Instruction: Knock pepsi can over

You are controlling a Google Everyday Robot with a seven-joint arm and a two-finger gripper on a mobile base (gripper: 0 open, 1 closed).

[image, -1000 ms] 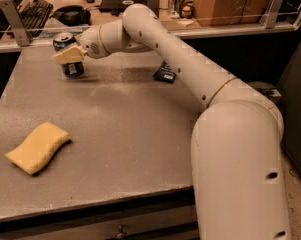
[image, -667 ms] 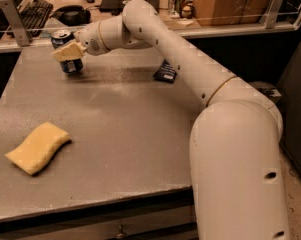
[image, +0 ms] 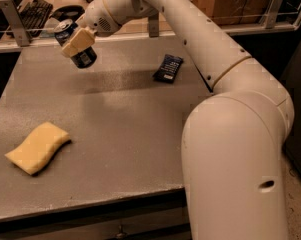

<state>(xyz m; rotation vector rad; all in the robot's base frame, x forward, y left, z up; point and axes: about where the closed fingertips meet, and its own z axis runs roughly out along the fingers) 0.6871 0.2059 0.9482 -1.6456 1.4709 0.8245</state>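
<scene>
The pepsi can (image: 85,58), dark blue with a silver top, is at the far left of the grey table (image: 140,134). It leans with its top toward the upper left. My gripper (image: 76,42) is around the can's middle and shut on it. One tan finger pad (image: 79,40) lies across the front of the can, and the other finger is hidden behind it. The white arm reaches in from the lower right across the table.
A flat dark blue snack wrapper (image: 168,68) lies at the back middle. A yellow sponge (image: 38,147) lies at the front left. A rail with posts (image: 13,21) runs behind the far table edge, with a keyboard (image: 34,11) beyond it.
The can stood upright with the gripper at it; now it leans with its top to the upper left, and the gripper has turned with it.
</scene>
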